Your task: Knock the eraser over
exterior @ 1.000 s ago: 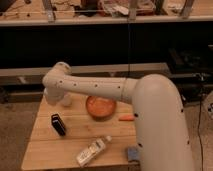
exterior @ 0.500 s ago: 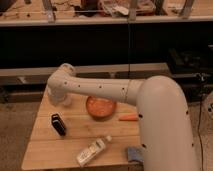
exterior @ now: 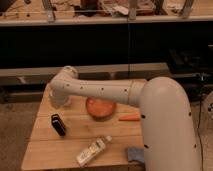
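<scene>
The eraser (exterior: pixel 58 124) is a small black block with pale stripes. It sits on the left part of the wooden table (exterior: pixel 50 150). My white arm reaches in from the right, across the table's far side. The gripper (exterior: pixel 62 102) hangs from the arm's end over the table's back left corner. It is behind the eraser and apart from it. The wrist partly hides the gripper.
An orange bowl (exterior: pixel 101 108) sits mid-table under the arm, with a carrot (exterior: pixel 130 118) to its right. A white bottle (exterior: pixel 93 151) lies at the front, and a blue-grey cloth (exterior: pixel 135 154) lies to its right. Dark shelving stands behind the table.
The arm's end has moved a little to the right and slightly down towards the table. The eraser has not moved.
</scene>
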Tool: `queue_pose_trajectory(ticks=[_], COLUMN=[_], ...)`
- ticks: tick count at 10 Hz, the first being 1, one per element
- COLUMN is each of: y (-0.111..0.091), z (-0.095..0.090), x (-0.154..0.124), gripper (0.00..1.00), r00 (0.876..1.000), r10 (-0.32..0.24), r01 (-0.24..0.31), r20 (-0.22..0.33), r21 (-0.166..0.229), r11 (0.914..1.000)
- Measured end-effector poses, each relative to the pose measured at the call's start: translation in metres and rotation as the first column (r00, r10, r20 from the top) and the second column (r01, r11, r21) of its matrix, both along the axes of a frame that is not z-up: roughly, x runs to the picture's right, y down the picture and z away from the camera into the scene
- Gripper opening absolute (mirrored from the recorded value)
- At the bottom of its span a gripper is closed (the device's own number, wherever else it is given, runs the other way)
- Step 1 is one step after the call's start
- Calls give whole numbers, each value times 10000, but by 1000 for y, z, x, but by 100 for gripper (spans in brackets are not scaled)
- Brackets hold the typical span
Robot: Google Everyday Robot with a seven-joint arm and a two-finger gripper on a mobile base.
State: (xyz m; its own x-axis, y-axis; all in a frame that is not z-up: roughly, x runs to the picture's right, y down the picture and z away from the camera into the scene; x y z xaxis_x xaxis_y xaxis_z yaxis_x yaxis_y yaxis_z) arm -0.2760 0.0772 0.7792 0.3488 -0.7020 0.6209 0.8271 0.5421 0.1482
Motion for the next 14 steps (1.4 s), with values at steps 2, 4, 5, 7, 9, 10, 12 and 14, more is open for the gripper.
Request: queue_pose_trajectory(ticks=[2, 4, 5, 7, 9, 10, 12, 14], y=[4, 8, 10, 12, 14, 15, 17, 18], z=[0, -1, -2, -2, -2, -2, -2, -2], x=[1, 0, 0, 2, 1, 1, 2, 1], gripper=[5, 5, 5, 5, 5, 5, 5, 5], r00=[10000, 10000, 10000, 10000, 10000, 9999, 9999, 9998], r10=[-12, -3, 10, 22, 49, 64, 90, 113], r01=[12, 3, -11, -24, -52, -69, -98, -123], r20=[-3, -9, -25, -61, -87, -110, -146, -173], r21=[-97, -178, -223, -314, -392, -457, -536, -599], r11=[10000, 9998, 9998, 9995, 9992, 9989, 9985, 9981])
